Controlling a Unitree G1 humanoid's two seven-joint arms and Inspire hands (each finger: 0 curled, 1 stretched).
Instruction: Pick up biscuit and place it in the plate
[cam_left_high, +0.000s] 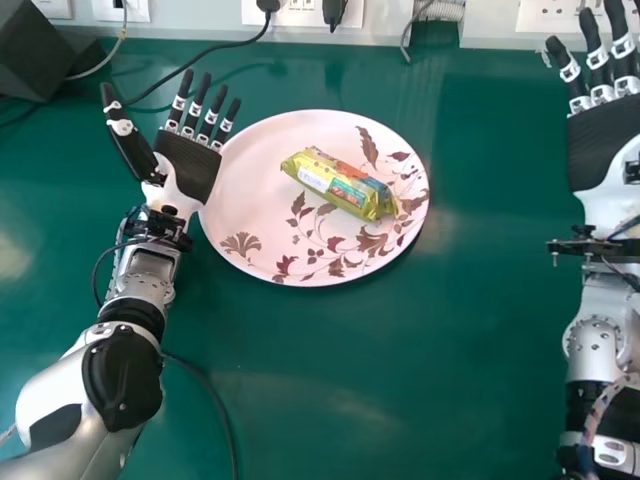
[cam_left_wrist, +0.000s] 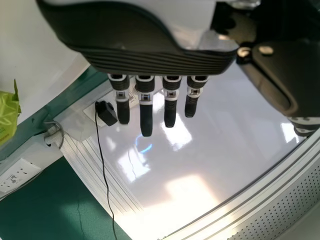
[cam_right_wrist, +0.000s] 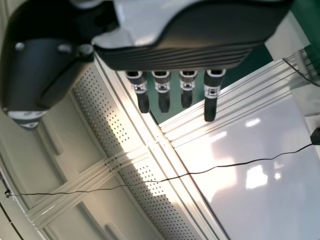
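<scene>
The biscuit (cam_left_high: 338, 184), in a yellow-green wrapper, lies on the upper right part of the pink, leaf-patterned plate (cam_left_high: 252, 205). My left hand (cam_left_high: 190, 165) is at the plate's left edge with straight fingers and nothing held, its thumb spread. At the right edge of the head view, well to the right of the plate, is my right hand (cam_left_high: 604, 140), its fingers straight and empty. The left wrist view has the left hand (cam_left_wrist: 150, 60) and part of the biscuit (cam_left_wrist: 7, 115) at its side. The right hand (cam_right_wrist: 175, 57) hangs open in the right wrist view.
Plate and arms are over a green table (cam_left_high: 470, 340). Along its back edge run wall sockets (cam_left_high: 300, 14) and black cables (cam_left_high: 215, 50). A dark box (cam_left_high: 40, 50) stands at the back left. Another cable (cam_left_high: 215, 395) lies beside the left forearm.
</scene>
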